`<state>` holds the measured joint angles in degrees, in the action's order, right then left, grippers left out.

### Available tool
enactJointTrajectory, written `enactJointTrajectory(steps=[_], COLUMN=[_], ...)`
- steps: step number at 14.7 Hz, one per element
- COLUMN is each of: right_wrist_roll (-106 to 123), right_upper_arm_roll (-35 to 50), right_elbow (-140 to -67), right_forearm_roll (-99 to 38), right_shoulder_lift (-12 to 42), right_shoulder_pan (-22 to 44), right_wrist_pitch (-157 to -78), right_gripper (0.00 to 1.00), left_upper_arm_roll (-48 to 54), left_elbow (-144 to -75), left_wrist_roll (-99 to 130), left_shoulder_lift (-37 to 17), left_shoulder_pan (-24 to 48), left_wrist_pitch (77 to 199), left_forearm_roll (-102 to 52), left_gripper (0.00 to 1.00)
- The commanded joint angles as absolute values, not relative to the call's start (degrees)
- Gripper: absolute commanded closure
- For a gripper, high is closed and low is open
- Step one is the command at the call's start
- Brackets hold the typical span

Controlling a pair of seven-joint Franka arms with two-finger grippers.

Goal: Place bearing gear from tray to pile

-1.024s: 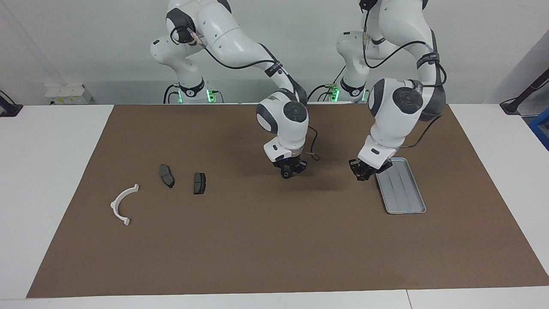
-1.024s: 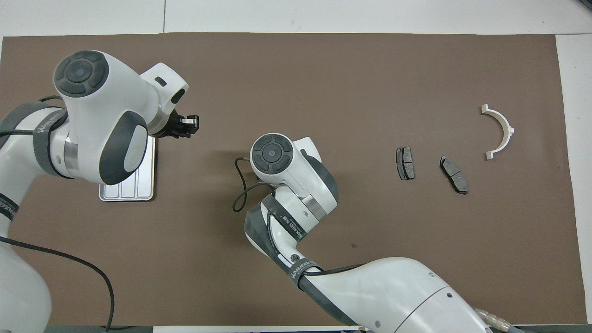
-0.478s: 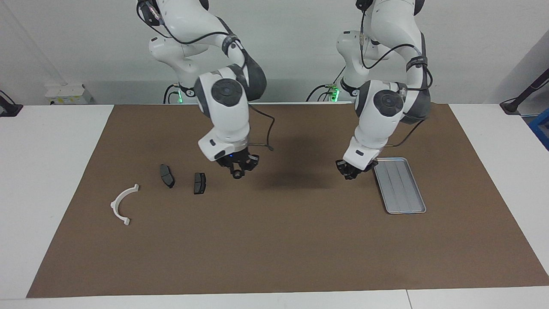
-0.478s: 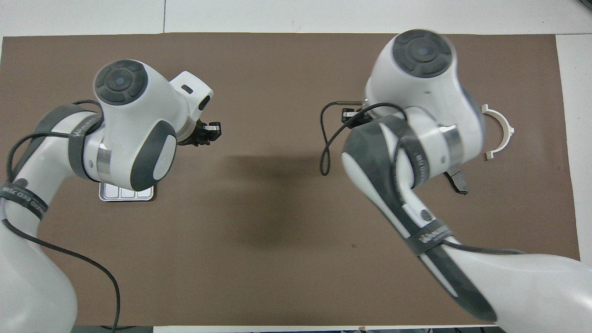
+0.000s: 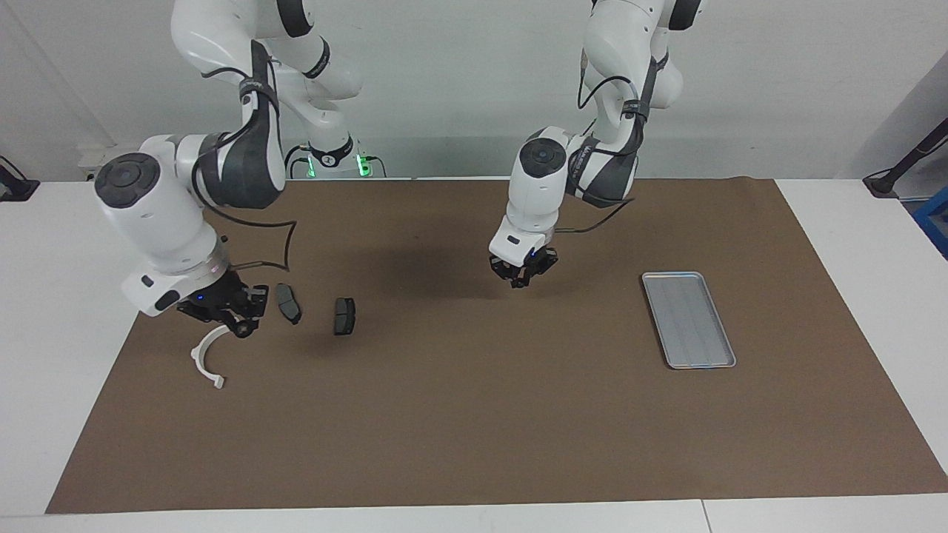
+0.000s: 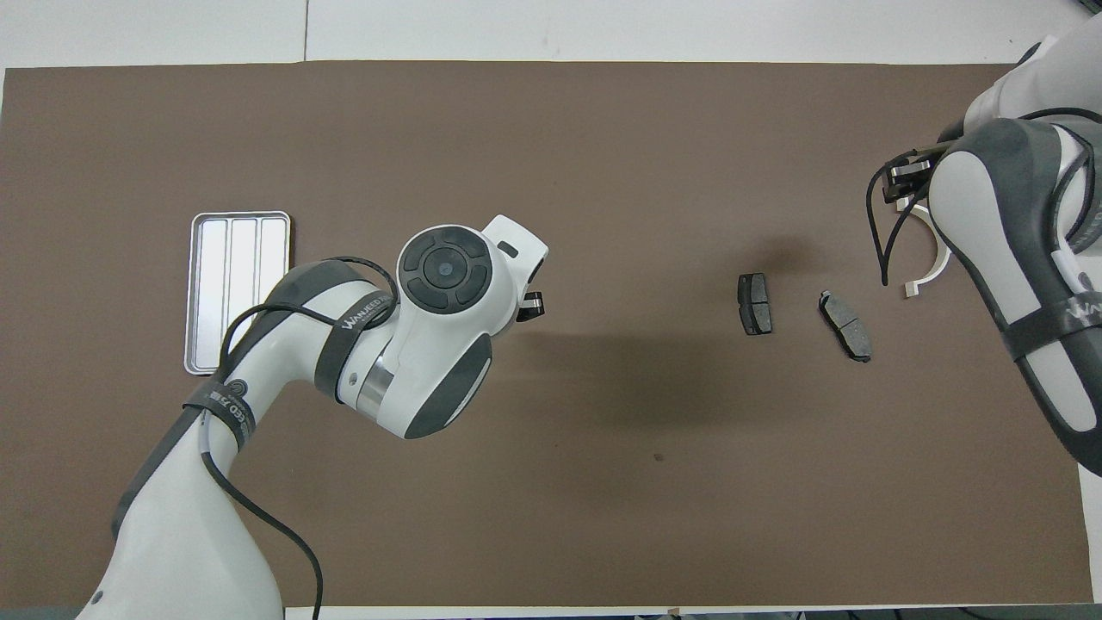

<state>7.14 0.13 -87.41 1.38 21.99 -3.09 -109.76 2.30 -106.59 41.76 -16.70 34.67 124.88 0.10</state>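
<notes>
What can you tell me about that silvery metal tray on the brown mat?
The tray is a flat, silver-grey rectangle that looks like metal, with rounded corners, a low raised rim and faint lengthwise ridges splitting it into three lanes. It lies flat on the brown mat toward the left arm's end of the table. Nothing lies in it, and nothing else touches it.
</notes>
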Motion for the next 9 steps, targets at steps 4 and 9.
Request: enactJointTrajectory(steps=[4, 9], right_wrist_roll=[6.42, 2.05], right_upper_arm_roll=[0.88, 0.79], right_elbow=[-92.11, -92.11], right_forearm_roll=[2.55, 3.51], right_shoulder_lift=[25.39, 29.52], right_shoulder_pan=[-3.16, -3.26], right_wrist_pitch=[-119.79, -123.57], right_gripper=[1.00, 1.00], left_upper_arm_roll=[1.41, 1.32], left_elbow=[-110.91, -111.62], left_wrist_roll=[45.78, 47.55], left_shoulder_lift=[-19.07, -20.82], left_shoulder_pan=[36.38, 37.53], left_wrist_pitch=[134.54, 137.37], left_forearm_roll=[1.23, 1.23], left_gripper=[1.00, 1.00])
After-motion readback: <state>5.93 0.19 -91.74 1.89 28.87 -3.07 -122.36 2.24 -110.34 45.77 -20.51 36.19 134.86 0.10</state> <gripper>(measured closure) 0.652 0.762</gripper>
